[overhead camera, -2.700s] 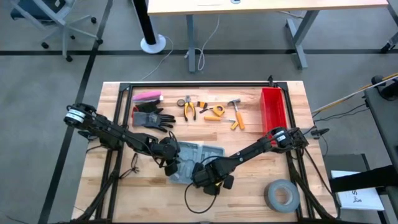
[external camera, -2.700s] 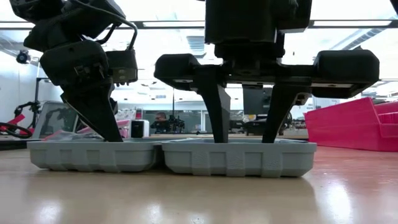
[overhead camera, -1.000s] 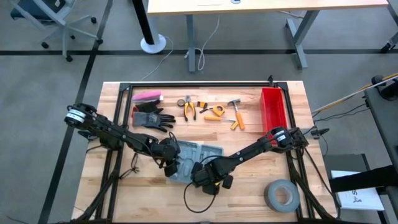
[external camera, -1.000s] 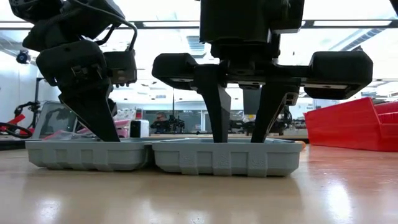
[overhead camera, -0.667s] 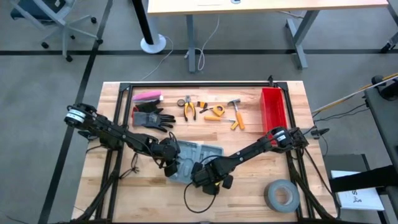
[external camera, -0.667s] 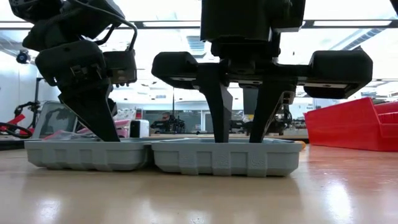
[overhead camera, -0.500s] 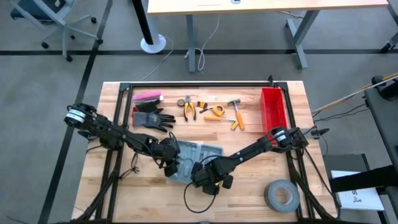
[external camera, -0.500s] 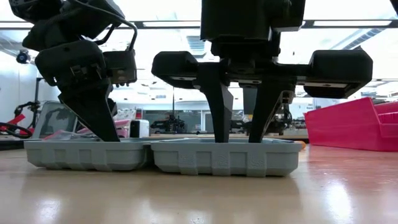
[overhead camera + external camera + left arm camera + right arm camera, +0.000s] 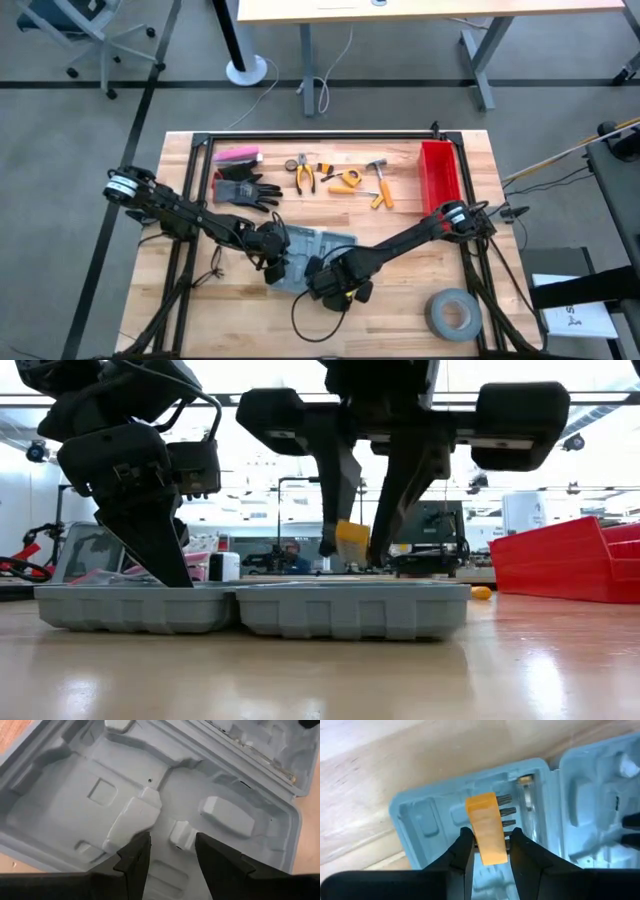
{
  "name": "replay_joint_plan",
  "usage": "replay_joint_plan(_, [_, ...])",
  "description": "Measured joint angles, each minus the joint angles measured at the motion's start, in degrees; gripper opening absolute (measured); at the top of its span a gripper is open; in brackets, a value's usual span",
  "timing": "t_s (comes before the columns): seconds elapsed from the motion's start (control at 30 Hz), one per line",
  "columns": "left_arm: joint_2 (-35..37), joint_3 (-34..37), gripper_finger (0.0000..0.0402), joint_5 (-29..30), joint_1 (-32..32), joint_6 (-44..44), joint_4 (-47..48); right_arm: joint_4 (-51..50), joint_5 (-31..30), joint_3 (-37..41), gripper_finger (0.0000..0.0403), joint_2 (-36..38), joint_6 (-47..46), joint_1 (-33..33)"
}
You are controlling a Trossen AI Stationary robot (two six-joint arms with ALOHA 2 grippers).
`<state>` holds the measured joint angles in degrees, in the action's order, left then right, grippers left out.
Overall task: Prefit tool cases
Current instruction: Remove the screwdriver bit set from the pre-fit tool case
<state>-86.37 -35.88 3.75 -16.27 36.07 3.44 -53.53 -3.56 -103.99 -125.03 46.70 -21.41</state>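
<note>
Tool case (image 9: 318, 252) lies open and flat on the wooden table (image 9: 400, 310), near the middle of its front half, both grey-blue halves side by side with moulded slots facing up; in the low view the two halves (image 9: 250, 608) sit level on the tabletop. Left gripper (image 9: 171, 851) is down inside one half of the case, fingers (image 9: 135, 855) spread apart with a gap between them, tips close to the moulded floor; nothing sits between them. In the low view the left gripper (image 9: 165, 565) reaches into the case half at that picture's left. Right gripper (image 9: 489, 851) hangs above the other half, clear of the case, pinching a flat orange-yellow piece (image 9: 487, 835) between its fingers; the same piece (image 9: 351, 542) shows in the low view between the right fingers, above the case rim and not touching it. In the right wrist view a row of small dark bits (image 9: 506, 811) sticks out from the side of the held piece. Farther back on the table: red bin (image 9: 437, 175), pliers (image 9: 302, 175), hammer (image 9: 380, 180), black gloves (image 9: 245, 188), a pink object (image 9: 237, 154). Grey tape roll (image 9: 452, 314) lies near the front right corner, well apart from the case.
</note>
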Motion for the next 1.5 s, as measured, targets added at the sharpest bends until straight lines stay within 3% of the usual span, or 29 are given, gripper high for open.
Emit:
replay_joint_plan(0.4, [0.00, 0.00, 0.0165, 0.02, 0.00, 0.02, 0.00, -6.32, -4.18, -0.37, 0.0083, 0.22, -3.05, 3.58])
replay_joint_plan(0.83, [0.00, -0.02, 0.0165, 0.02, 0.00, 0.02, 0.01, -11.24, -4.12, -0.20, 0.0081, 4.63, -5.60, 16.01])
replay_joint_plan(1.5, [-0.02, -0.04, 0.0165, 0.02, 0.00, 0.46, 0.02, -12.20, -3.35, 0.04, 0.0083, 8.93, -0.68, 34.70])
